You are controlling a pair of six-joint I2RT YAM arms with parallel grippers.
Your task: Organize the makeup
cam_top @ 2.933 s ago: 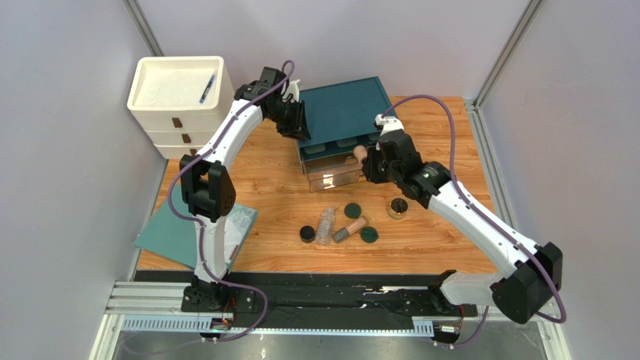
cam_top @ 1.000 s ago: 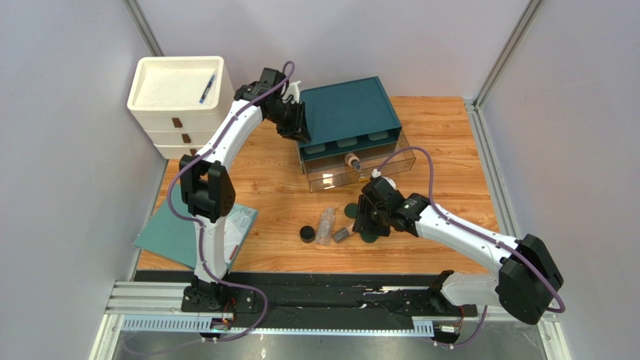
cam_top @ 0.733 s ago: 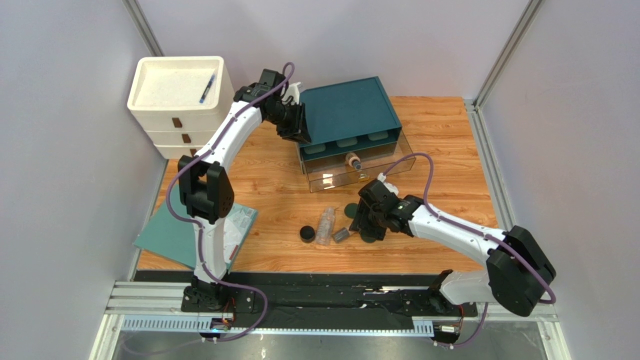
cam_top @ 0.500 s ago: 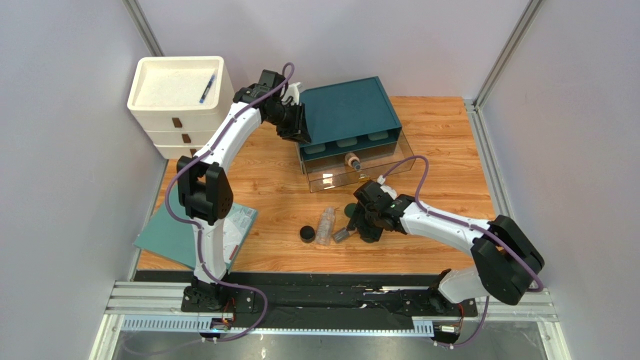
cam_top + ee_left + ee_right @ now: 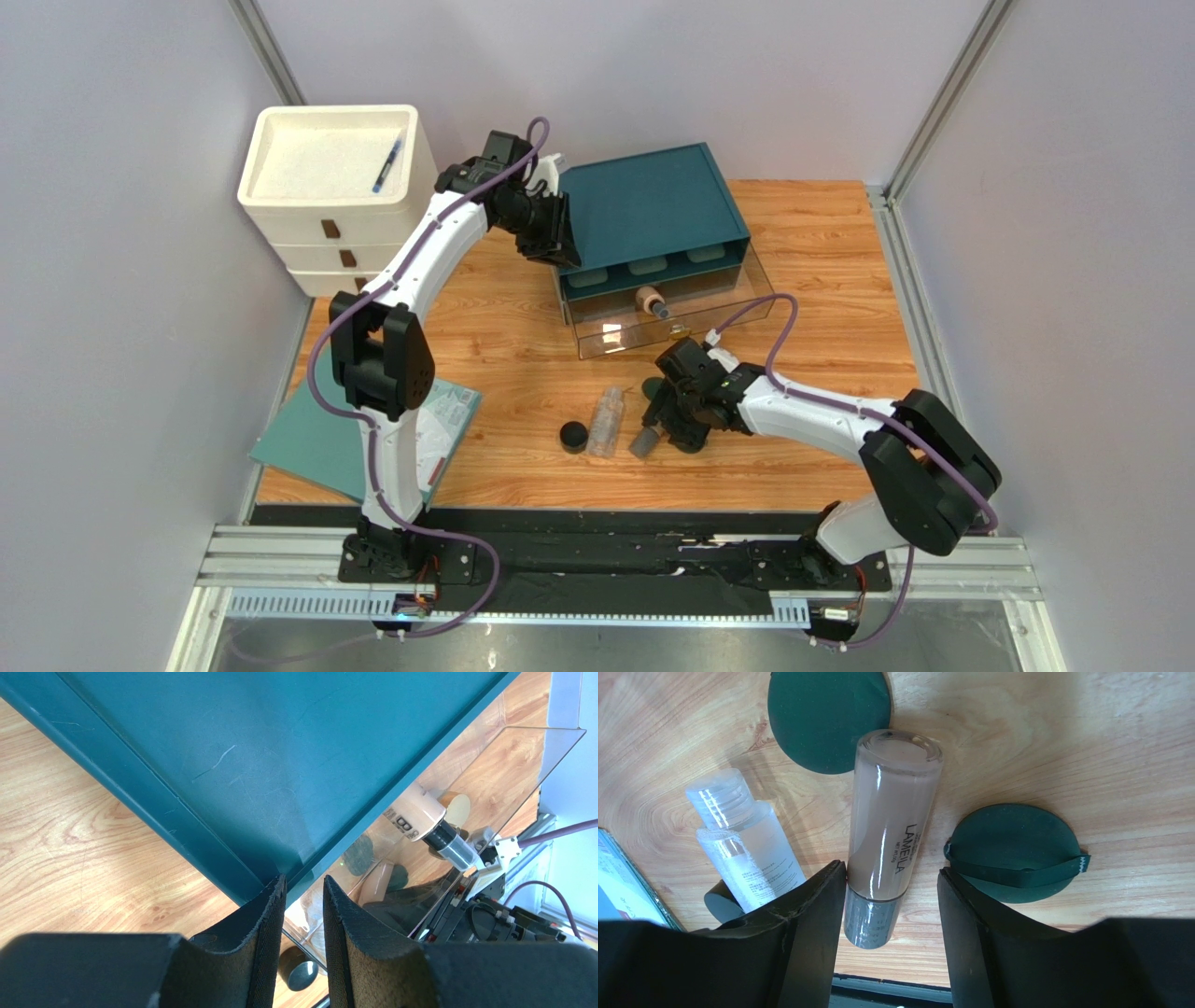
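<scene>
Right end effector [image 5: 891,875] open wide, astride a foundation tube [image 5: 896,812] on the desk [image 5: 1053,742].
The tube is glossy tan with a grey cap, lying flat between dark green discs [image 5: 829,714], with a clear bottle [image 5: 749,847] alongside. The left end effector [image 5: 298,896] is nearly closed at the teal organizer [image 5: 281,756] corner; whether it grips I cannot tell.

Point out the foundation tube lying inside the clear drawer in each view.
Top external: foundation tube in the clear drawer, just in front of the teal organizer.
Left wrist: tube right of centre, beside the organizer's edge.
Right wrist: not in view.
Shared landmark: the teal organizer.
</scene>
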